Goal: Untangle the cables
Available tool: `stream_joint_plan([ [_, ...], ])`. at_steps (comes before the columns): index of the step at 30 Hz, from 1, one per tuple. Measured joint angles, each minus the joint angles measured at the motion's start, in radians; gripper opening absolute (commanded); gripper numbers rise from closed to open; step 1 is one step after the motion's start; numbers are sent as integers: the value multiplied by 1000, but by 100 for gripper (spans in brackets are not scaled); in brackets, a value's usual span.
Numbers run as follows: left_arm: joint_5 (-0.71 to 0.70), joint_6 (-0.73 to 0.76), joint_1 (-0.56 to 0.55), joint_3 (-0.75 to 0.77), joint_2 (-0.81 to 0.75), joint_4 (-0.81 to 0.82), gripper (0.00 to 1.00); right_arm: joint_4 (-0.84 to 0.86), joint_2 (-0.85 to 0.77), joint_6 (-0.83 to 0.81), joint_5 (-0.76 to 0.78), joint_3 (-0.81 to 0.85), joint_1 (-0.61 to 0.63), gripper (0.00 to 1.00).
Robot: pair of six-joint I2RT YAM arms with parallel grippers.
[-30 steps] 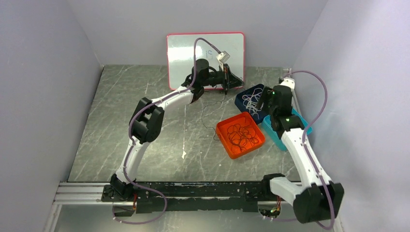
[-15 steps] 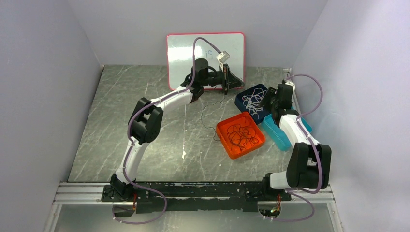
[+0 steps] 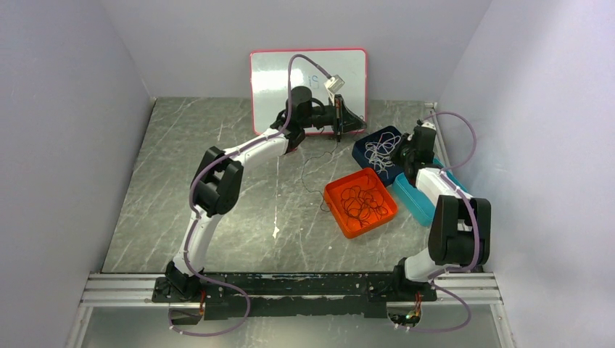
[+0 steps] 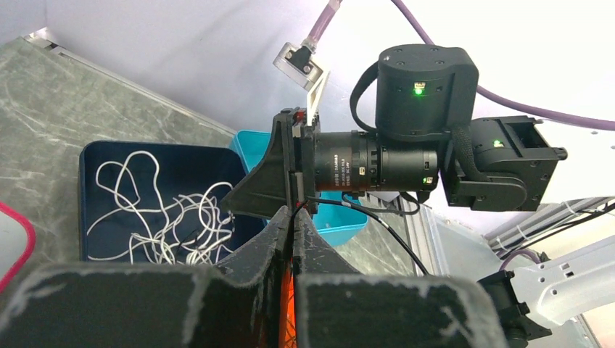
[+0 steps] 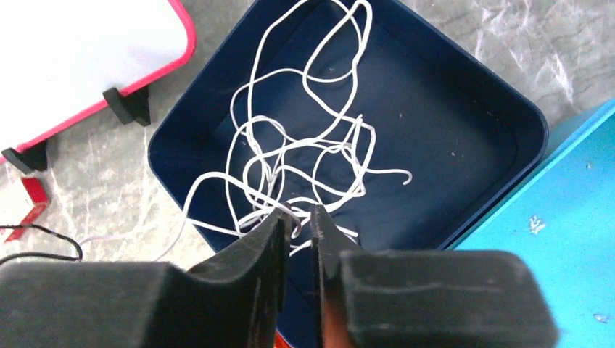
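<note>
Overhead, the left gripper (image 4: 294, 209) was clamped on a black cable (image 4: 371, 214) close to the foot of the whiteboard (image 3: 308, 80) at the far edge of the table (image 3: 248, 214). The thin wire dropped from its tips and trailed in a loose curl over the marbled surface toward the orange tray (image 3: 337, 214), where more black cables (image 3: 362, 203) lay heaped in loops. Just beside that tray, toward the far right corner, white cables (image 5: 290, 156) lay tangled in the navy tray (image 5: 464, 138), one strand spilling over its rim onto the table. The right gripper (image 5: 297, 217) hung low over that pile, its jaws a narrow slit apart with white strands at their tips; whether a strand was actually pinched could not be told. A teal tray (image 5: 573, 217) sat just beside the navy one. Seen from the left wrist, the right arm's dark wrist block (image 4: 420, 94) filled the middle of the view and hid part of the teal tray.
</note>
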Motion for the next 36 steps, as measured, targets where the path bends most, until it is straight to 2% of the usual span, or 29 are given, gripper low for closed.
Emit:
stream_joint_plan([
  [1, 0, 0, 0, 0, -1, 0, 7, 3, 5, -1, 2, 0, -2, 4],
  [2, 0, 1, 0, 0, -4, -6, 7, 9, 10, -2, 3, 0, -4, 0],
  [6, -3, 2, 4, -33, -47, -20, 7, 26, 18, -8, 28, 0, -12, 0],
  [12, -42, 29, 28, -72, -195, -92, 7, 42, 18, -6, 68, 0, -25, 0],
  [21, -210, 206, 145, -171, -529, -297, 7, 39, 34, -6, 97, 1, -51, 0],
  [27, -321, 294, 171, -327, -688, -404, 7, 39, 49, -6, 98, 2, -60, 0],
  [28, -332, 304, 173, -346, -704, -420, 7, 38, 51, -6, 96, 2, -60, 1],
  [29, -344, 316, 177, -364, -719, -444, 7, 35, 54, -6, 92, 4, -61, 7],
  [33, -372, 349, 191, -409, -763, -507, 7, 15, 63, -5, 67, 25, -62, 36],
  [36, -380, 362, 192, -446, -797, -534, 7, 3, 58, -5, 51, 31, -62, 45],
])
